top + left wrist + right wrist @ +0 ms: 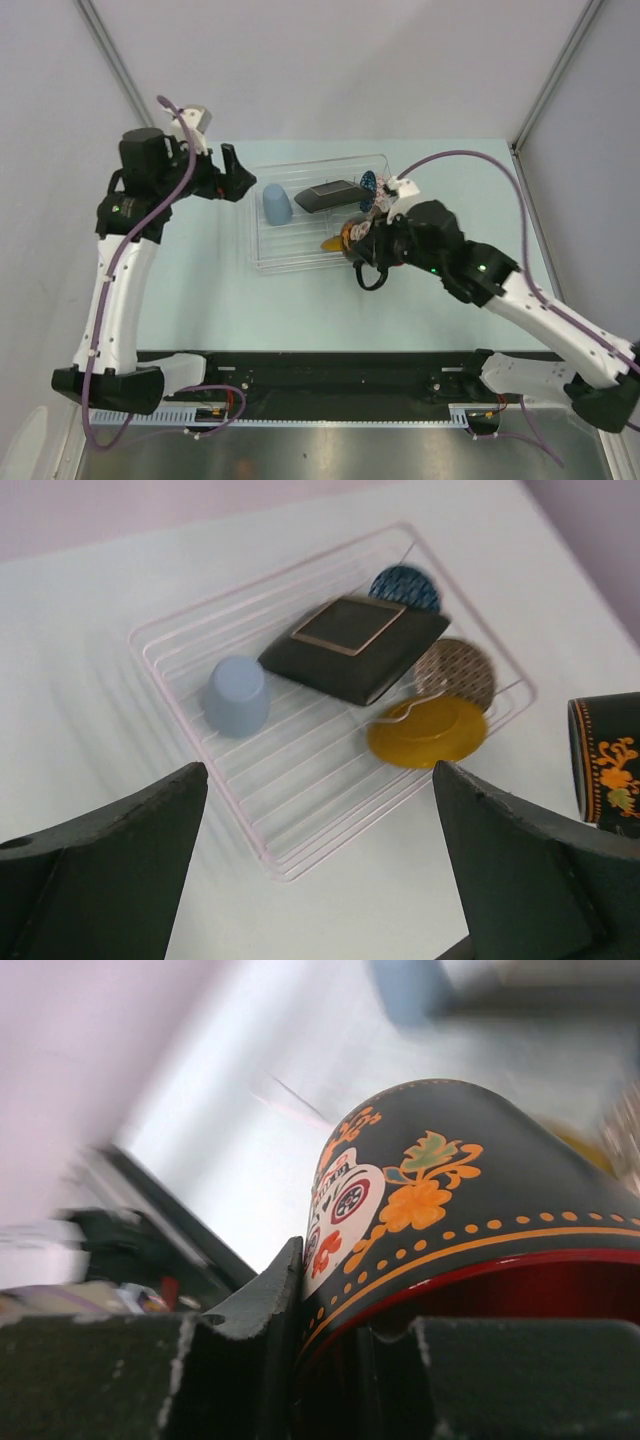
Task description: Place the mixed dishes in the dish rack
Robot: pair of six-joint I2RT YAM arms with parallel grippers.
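Step in hand: placing the mug (pixel 450 1180), apparently the last dish, into the dish rack (pixel 290 820).
- Right end effector (pixel 368 245): narrow, clamped on the mug's red rim at the rack's near right corner, beside the yellow plate (pixel 428 732). Possibly not yet over the wall; the wrist view is blurred.
- Square plate (pixel 352 648) and mosaic bowl (pixel 405 585): racked.
- Left end effector (pixel 238 175): wide, empty.

Next: lift the mug, bring it to the left end effector above the rack.

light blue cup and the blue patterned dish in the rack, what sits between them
The dark square plate lies between the light blue cup and the blue patterned dish, inside the dish rack. The left wrist view shows it best.
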